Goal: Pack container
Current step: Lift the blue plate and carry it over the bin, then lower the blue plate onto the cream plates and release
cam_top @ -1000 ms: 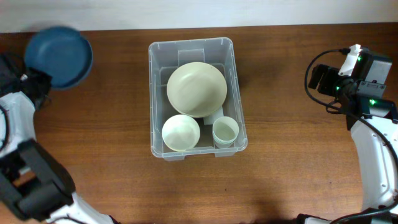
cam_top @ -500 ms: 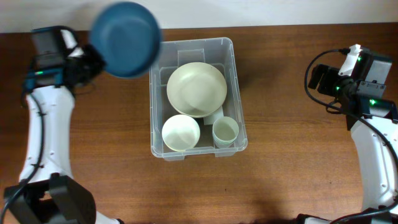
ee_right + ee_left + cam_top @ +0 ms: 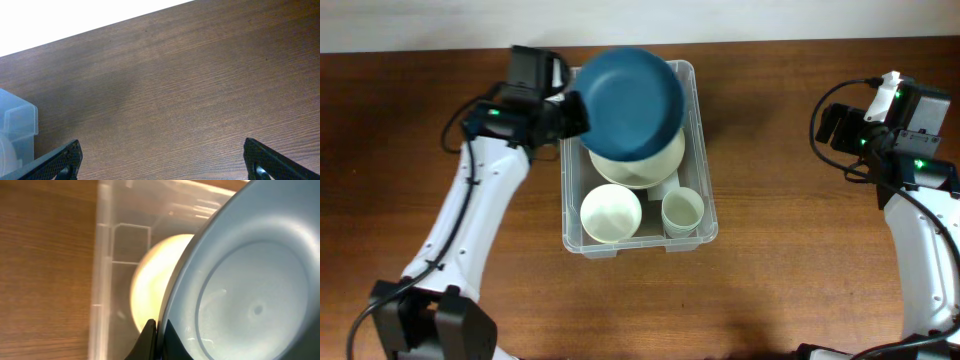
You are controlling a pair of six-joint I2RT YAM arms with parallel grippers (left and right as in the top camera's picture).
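Container (image 3: pixel 706 190), where was it? (A)

Mid-table (image 3: pixel 800 250), btwn the two arms, long side running away from the robot. Open top, no lid in view. (B)

What was already in? (A)

3 items: lg cream bowl (image 3: pixel 635 172) in the far half, sm cream bowl (image 3: pixel 611 213) near-left corner, sm cup (image 3: pixel 682 211) near-right. All upright and inside the walls. (B)

And the blue bowl (image 3: pixel 630 102)? (A)

Not down yet. L gripper (image 3: pixel 570 112) had it pinched by the rim, held over the far end of the bin, right above the lg cream bowl and covering most of it from overhead. Wrist cam showed mostly the bowl's inside, w/ cream bowl and bin wall beyond. It hung well above the table; couldn't tell whether it touched anything. (B)

R side? (A)

R gripper (image 3: pixel 162 162) was spread wide, holding nothing, parked over bare wood well right of the bin. Only a bin corner showed at the edge of its cam. (B)

So progress? (A)

I'd say nearly done. Blue bowl was the only dish I saw outside the bin. Left to do, imo: lower it so it nests in the lg cream bowl, let go, pull L arm back. Whether it'd sit level, can't say. (B)
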